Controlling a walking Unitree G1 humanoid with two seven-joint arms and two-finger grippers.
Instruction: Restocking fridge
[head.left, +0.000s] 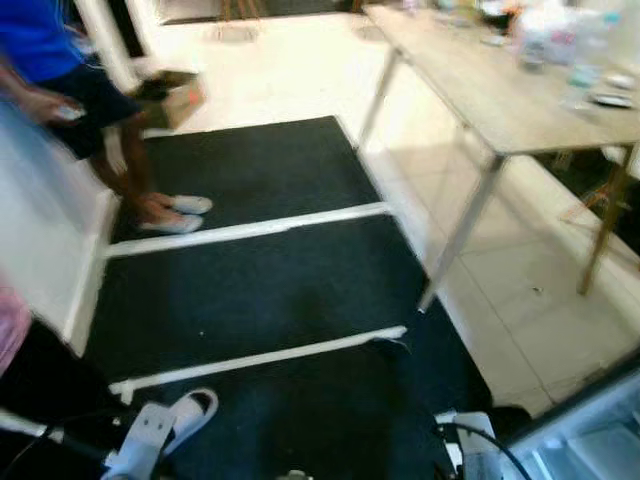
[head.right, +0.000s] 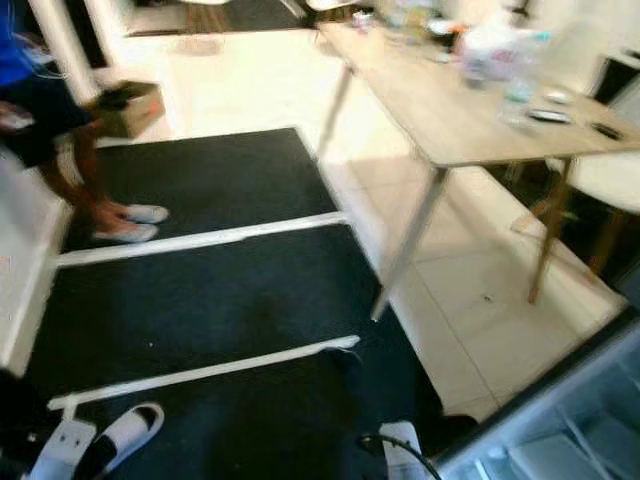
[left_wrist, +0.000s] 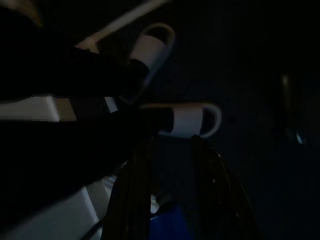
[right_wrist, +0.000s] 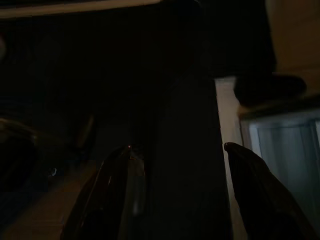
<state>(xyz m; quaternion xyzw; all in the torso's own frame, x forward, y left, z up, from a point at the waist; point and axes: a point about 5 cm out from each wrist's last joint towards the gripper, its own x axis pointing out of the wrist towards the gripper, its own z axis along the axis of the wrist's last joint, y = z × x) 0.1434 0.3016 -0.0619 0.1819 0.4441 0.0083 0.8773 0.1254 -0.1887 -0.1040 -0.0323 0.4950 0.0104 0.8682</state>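
Your right end effector (right_wrist: 175, 165) hangs idle, fingers apart — nearer the white open fridge (head.right: 560, 430) at right — left's grip unreadable.

A black floor mat (head.right: 200, 290) crossed by two white tape strips (head.right: 200, 240) covers the floor ahead. At its far left stands a person (head.right: 45, 120) in a blue top and dark shorts, wearing pale slippers (head.right: 125, 222), with a cardboard box (head.right: 130, 108) just behind. A long wooden table (head.right: 450, 120) on slim metal legs stands on pale tiles to the right, bearing blurred bottles (head.right: 495, 50). A white slipper (head.right: 125, 432) lies near the bottom left.
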